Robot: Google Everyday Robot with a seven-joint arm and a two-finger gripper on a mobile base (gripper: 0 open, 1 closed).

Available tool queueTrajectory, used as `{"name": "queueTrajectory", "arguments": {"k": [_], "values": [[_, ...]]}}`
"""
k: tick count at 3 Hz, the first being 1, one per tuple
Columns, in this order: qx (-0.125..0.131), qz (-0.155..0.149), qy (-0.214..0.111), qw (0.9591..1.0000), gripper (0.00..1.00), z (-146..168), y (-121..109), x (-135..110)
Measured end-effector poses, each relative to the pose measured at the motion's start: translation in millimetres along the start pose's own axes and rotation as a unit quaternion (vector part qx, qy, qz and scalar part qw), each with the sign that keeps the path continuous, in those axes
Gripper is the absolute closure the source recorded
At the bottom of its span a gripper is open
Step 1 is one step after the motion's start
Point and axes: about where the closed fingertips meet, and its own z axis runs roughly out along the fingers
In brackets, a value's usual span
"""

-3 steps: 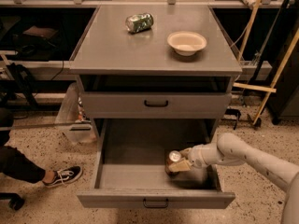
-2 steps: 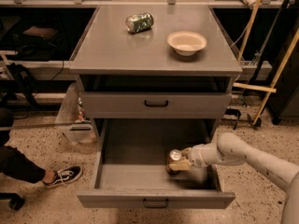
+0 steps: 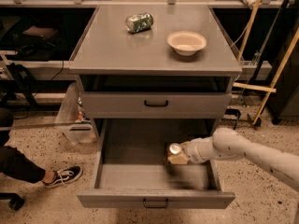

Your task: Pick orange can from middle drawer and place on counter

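The middle drawer point(image 3: 135, 148) is pulled open, with its grey floor showing and a black handle on its front. The orange can point(image 3: 176, 155) stands upright near the drawer's right side, its silver top showing. My gripper point(image 3: 185, 153) reaches in from the right on a white arm and is shut on the orange can, holding it just above the floor. The counter point(image 3: 117, 45) is the flat grey top above it.
A green-and-silver can point(image 3: 139, 22) lies on its side at the back of the counter, with a cream bowl point(image 3: 187, 42) to its right. The drawer above point(image 3: 155, 104) is closed. A person's leg and shoe point(image 3: 63, 175) are at the left. Wooden poles point(image 3: 273, 78) lean at the right.
The orange can and my gripper have risen slightly from the drawer floor. Everything else is as it was.
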Motion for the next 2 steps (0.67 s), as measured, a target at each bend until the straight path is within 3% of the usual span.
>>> {"name": "queueTrajectory", "arguments": {"k": [1,2], "values": [[0.062,-0.026,0.024,0.9975,1.0,-19.2,16.5,-47.5],[0.115,-0.051,0.069,0.9897,1.0,-38.6,27.2,-70.3]]}}
